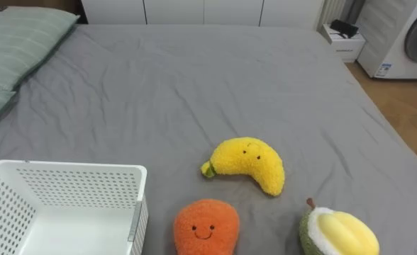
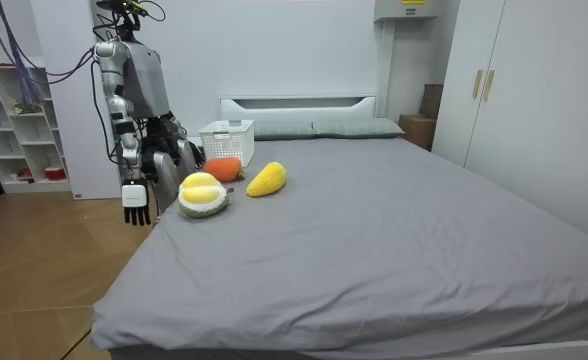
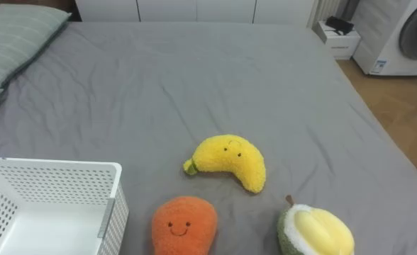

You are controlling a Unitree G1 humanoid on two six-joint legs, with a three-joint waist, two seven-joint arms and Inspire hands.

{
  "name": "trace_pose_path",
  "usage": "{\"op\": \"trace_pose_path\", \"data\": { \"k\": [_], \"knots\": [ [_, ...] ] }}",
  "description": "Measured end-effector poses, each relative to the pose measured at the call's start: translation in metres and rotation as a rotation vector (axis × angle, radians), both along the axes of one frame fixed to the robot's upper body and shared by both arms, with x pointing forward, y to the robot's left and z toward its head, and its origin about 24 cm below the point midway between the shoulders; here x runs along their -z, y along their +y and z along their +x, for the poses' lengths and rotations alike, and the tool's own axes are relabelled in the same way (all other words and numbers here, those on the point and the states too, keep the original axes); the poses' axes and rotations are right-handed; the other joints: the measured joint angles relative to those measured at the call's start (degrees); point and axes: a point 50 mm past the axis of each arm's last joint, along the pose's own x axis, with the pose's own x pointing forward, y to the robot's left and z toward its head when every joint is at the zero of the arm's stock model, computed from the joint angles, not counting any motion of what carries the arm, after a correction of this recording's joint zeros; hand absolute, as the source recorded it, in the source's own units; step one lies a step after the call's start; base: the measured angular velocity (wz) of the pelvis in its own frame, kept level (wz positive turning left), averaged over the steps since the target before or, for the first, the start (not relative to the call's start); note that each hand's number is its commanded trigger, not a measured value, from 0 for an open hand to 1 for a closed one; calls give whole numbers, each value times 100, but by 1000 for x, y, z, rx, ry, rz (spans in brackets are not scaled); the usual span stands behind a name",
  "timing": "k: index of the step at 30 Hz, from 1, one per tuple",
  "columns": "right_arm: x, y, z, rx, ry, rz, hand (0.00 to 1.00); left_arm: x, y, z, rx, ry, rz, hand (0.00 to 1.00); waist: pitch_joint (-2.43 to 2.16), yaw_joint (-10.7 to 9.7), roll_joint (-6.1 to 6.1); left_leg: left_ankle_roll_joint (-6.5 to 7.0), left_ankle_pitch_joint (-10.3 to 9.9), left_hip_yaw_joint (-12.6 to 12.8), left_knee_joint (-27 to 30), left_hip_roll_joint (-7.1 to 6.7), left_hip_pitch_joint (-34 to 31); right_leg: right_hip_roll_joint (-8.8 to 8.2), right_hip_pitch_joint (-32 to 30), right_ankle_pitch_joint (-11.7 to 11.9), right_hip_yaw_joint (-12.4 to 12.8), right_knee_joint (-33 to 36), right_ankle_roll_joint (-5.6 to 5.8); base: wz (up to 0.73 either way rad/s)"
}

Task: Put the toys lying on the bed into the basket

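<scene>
Three plush toys lie on the grey bed (image 1: pixel 194 85) near its edge in front of me. A yellow banana (image 1: pixel 247 163) is the farthest in. A smiling orange fruit (image 1: pixel 206 227) lies nearer, and a green and yellow durian (image 1: pixel 340 232) sits at the lower right. A white perforated basket (image 1: pixel 67 170) stands on the bed at the lower left, with nothing in the part I see. In the room view I stand at the bedside by the toys; my right hand (image 2: pixel 134 203) hangs at my side with straight fingers. My left hand (image 2: pixel 186 152) is low by the basket (image 2: pixel 226 135), largely hidden.
Green striped pillows (image 1: pixel 17 42) lie at the head of the bed on my left. Beyond the far side stand a white machine (image 1: pixel 407 39) and a small white stand (image 1: pixel 343 39) on the wooden floor. The room view shows a wardrobe (image 2: pixel 514 90) and shelves (image 2: pixel 14 120).
</scene>
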Motion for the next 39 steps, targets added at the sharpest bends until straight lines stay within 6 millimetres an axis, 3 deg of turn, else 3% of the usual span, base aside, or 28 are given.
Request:
{"op": "trace_pose_path", "data": {
  "k": [16, 23, 27, 34, 39],
  "knots": [
    [0, 0, 1, 22, -6, 0, 0, 0, 0, -1, -13, 0, -2, 0, -21, -9, 0, 21, 18, -28, 4, -3, 9, 1, 22, 1, -14, 1, 0, 0],
    [-1, -3, -1, 210, -44, -49, 0, -1, 2, -2, -45, -10, 1, 0, -22, -17, -48, 20, 18, -33, -4, -2, 3, 4, 35, -3, -5, -3, -1, 0],
    [-2, -9, -7, 410, -75, -96, 0, -2, 7, -2, -68, -16, 13, 0, -17, -26, -124, 20, 19, -33, 7, -3, 8, 3, 31, 0, -3, -16, -1, 0],
    [-10, -39, -4, 739, -190, -223, 0, -5, 19, -7, -152, -29, 42, 0, -12, -173, -239, 17, 21, -21, 4, -3, -10, 3, -8, 0, 9, -2, -2, -1],
    [-23, -73, 15, 801, -333, -331, 0, -7, 26, -8, -178, -51, 61, 0, -11, -176, -349, 16, 23, -3, 3, -1, -14, 15, -26, 2, 77, 7, -3, -1]
  ]
}}
